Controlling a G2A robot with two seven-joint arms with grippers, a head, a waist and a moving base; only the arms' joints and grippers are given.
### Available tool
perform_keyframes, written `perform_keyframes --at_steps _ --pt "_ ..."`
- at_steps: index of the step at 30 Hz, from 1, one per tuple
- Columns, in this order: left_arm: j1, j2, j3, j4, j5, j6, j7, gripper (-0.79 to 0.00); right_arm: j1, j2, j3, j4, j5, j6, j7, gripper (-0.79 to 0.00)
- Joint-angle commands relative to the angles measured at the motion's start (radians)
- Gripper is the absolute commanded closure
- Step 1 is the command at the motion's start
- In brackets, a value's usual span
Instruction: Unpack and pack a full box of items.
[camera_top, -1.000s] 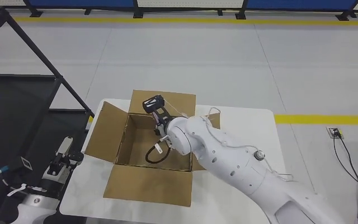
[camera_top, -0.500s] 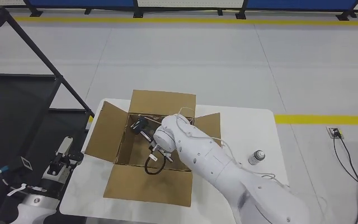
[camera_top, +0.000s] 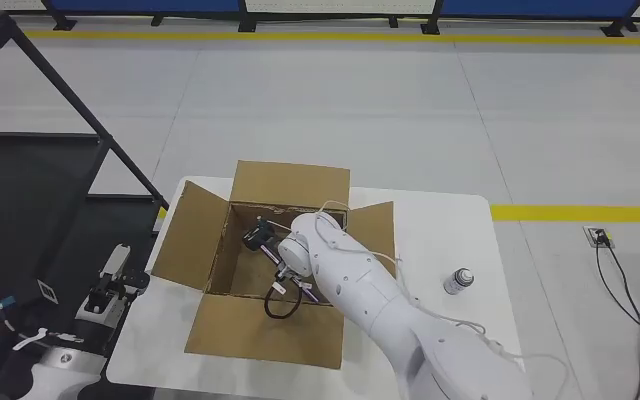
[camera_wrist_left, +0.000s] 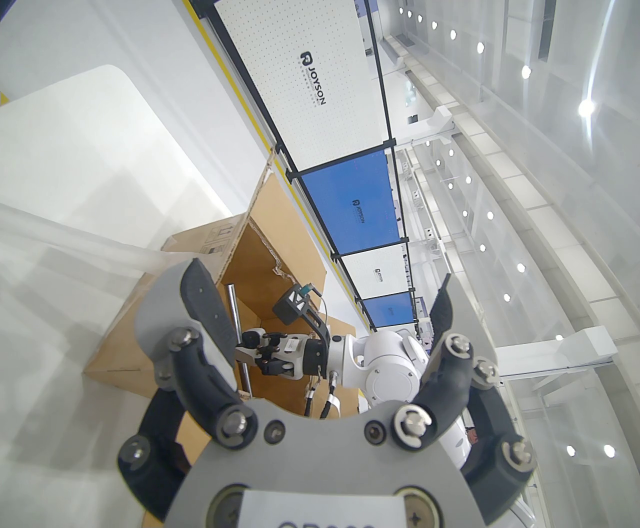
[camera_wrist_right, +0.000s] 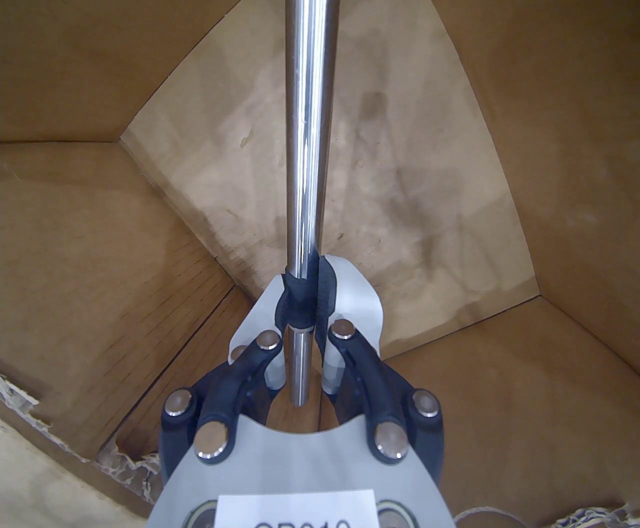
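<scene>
An open cardboard box (camera_top: 186, 236) stands on the white table (camera_top: 430, 225). My right gripper (camera_top: 262, 238) is down inside it, shut on a shiny metal rod (camera_wrist_right: 307, 150). In the right wrist view the right gripper (camera_wrist_right: 306, 295) holds the rod near one end, and the rod runs on toward the box's bare brown floor (camera_wrist_right: 400, 200). My left gripper (camera_wrist_left: 325, 305) is open and holds nothing, off the table's left side. Past it stand the box (camera_wrist_left: 280, 225), the rod (camera_wrist_left: 233, 310) and the right arm.
A small silver bottle (camera_top: 458, 281) stands upright on the table to the right of the box. All of the box flaps are folded outward. A dark rack (camera_top: 60, 200) stands left of the table.
My right gripper has come down from above the box's back flap into the box with the rod. The arm no longer covers the silver bottle.
</scene>
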Motion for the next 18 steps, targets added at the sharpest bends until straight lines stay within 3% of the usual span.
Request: perform_keyframes --at_steps 1,7,8,9,10,14,17,18 --pt "0.0 0.0 0.0 0.0 0.0 0.0 0.0 -0.785 0.0 0.0 0.0 0.0 0.0 0.0 0.0 -0.197" --pt "0.0 0.0 0.0 0.0 0.0 0.0 0.0 -0.785 0.0 0.0 0.0 0.0 0.0 0.0 0.0 -0.268" --pt "0.0 0.0 0.0 0.0 0.0 0.0 0.0 -0.785 0.0 0.0 0.0 0.0 0.0 0.0 0.0 -0.32" --pt "0.0 0.0 0.0 0.0 0.0 0.0 0.0 -0.785 0.0 0.0 0.0 0.0 0.0 0.0 0.0 -0.44" --pt "0.0 0.0 0.0 0.0 0.0 0.0 0.0 -0.785 0.0 0.0 0.0 0.0 0.0 0.0 0.0 -0.622" --pt "0.0 0.0 0.0 0.0 0.0 0.0 0.0 -0.785 0.0 0.0 0.0 0.0 0.0 0.0 0.0 -0.64" --pt "0.0 0.0 0.0 0.0 0.0 0.0 0.0 -0.785 0.0 0.0 0.0 0.0 0.0 0.0 0.0 -0.785" --pt "0.0 0.0 0.0 0.0 0.0 0.0 0.0 -0.785 0.0 0.0 0.0 0.0 0.0 0.0 0.0 -0.785"
